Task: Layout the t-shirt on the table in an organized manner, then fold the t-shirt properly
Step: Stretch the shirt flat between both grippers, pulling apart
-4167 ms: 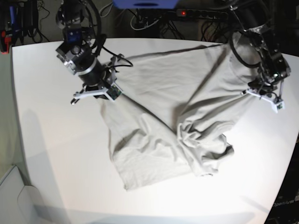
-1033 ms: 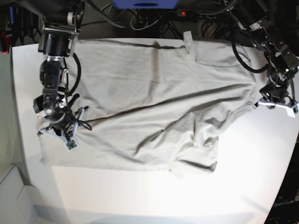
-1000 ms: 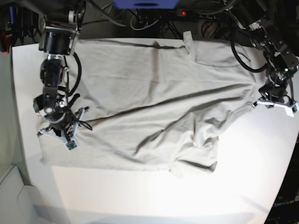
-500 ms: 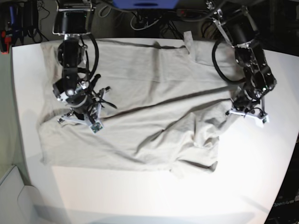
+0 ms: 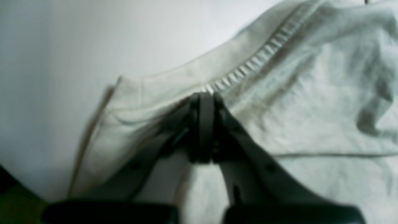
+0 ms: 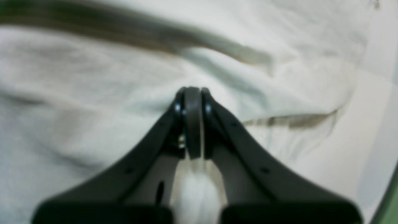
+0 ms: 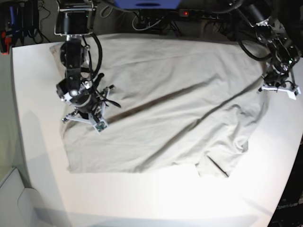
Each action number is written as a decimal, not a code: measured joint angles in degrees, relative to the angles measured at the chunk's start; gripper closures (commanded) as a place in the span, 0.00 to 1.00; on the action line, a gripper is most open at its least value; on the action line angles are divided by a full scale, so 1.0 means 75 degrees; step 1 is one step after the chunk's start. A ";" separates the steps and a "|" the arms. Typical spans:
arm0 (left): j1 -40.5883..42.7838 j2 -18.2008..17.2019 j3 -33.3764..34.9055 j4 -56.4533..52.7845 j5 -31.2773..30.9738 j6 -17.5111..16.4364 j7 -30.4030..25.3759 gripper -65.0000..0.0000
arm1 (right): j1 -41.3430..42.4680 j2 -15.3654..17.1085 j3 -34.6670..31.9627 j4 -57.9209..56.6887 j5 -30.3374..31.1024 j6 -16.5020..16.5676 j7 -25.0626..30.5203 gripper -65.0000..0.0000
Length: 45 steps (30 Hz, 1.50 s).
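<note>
The light grey-beige t-shirt [image 7: 165, 94] lies spread wide over the white table [image 7: 142, 198], mostly flat, with long diagonal creases and a bunched corner at the front right. My right gripper [image 7: 84, 120] is shut on the t-shirt near its left side. In the right wrist view, cloth [image 6: 93, 77] sits pinched between the closed fingers of my right gripper [image 6: 192, 91]. My left gripper [image 7: 277, 90] is shut on the shirt's far right edge. In the left wrist view the left gripper's tips [image 5: 202, 96] meet at a stitched hem of the shirt [image 5: 311, 109], with bare table [image 5: 62, 46] beyond.
Behind the table run dark cables and a power strip with a red light [image 7: 185, 13]. The table's curved right edge lies just past my left gripper. A pale box [image 7: 14, 198] stands at the lower left, off the table.
My left gripper swung out to the right and farther back, dragging the shirt's right side with it. The shirt spread out to the left and its folds flattened. My right gripper moved lower.
</note>
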State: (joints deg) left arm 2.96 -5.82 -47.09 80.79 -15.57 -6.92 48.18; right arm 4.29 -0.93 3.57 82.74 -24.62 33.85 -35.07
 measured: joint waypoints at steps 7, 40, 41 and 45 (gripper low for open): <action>0.0157 0.0554 0.0055 0.1087 0.0099 0.0096 0.0664 1.00 | 0.0163 -0.0146 -0.0015 -0.0603 0.0093 -0.0029 0.0659 1.00; -0.1003 0.0845 0.1294 0.0361 0.0178 0.0102 0.0335 1.00 | -0.0539 0.0140 0.2486 0.0621 -0.0108 -0.0003 -0.0187 1.00; -0.1014 0.0848 0.1294 0.0361 0.0175 0.0102 0.0338 1.00 | -0.0542 0.0055 0.2495 0.0799 -0.0122 0.0000 -0.0181 1.00; -0.1177 0.0851 0.1291 0.0160 0.0187 0.0108 0.0303 1.00 | -0.0463 0.0009 0.2081 0.1288 -0.0070 -0.0003 -0.0050 1.00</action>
State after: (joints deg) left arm -5.87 0.56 -37.41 82.00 -14.17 -6.11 50.46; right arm 0.82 -0.86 19.18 92.40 -25.15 33.82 -35.44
